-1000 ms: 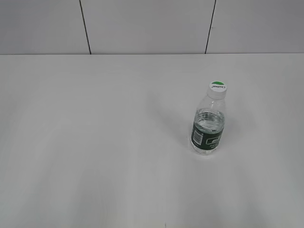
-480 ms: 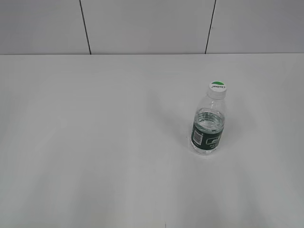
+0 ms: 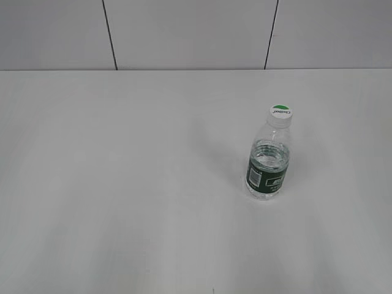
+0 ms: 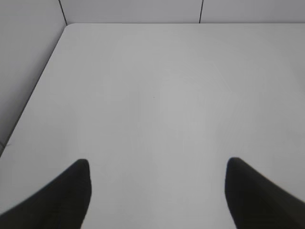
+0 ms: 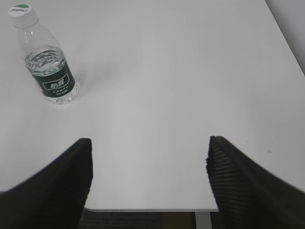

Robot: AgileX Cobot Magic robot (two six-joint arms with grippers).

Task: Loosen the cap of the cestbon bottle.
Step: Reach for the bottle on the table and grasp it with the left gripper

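Note:
The cestbon bottle (image 3: 267, 168) stands upright on the white table (image 3: 122, 184), right of the middle. It is clear, with a dark green label band and water inside. Its white cap (image 3: 280, 114) with a green top sits on the neck. The bottle also shows at the upper left of the right wrist view (image 5: 50, 71), with the cap (image 5: 21, 11) on it. My right gripper (image 5: 148, 157) is open and empty, well back from the bottle over the table's near edge. My left gripper (image 4: 157, 176) is open and empty over bare table. Neither gripper shows in the exterior view.
A wall of grey panels (image 3: 184, 30) with dark seams rises behind the table. The table's left edge and far corner (image 4: 66, 28) show in the left wrist view. The table's near edge (image 5: 147, 209) and right edge (image 5: 286, 43) show in the right wrist view.

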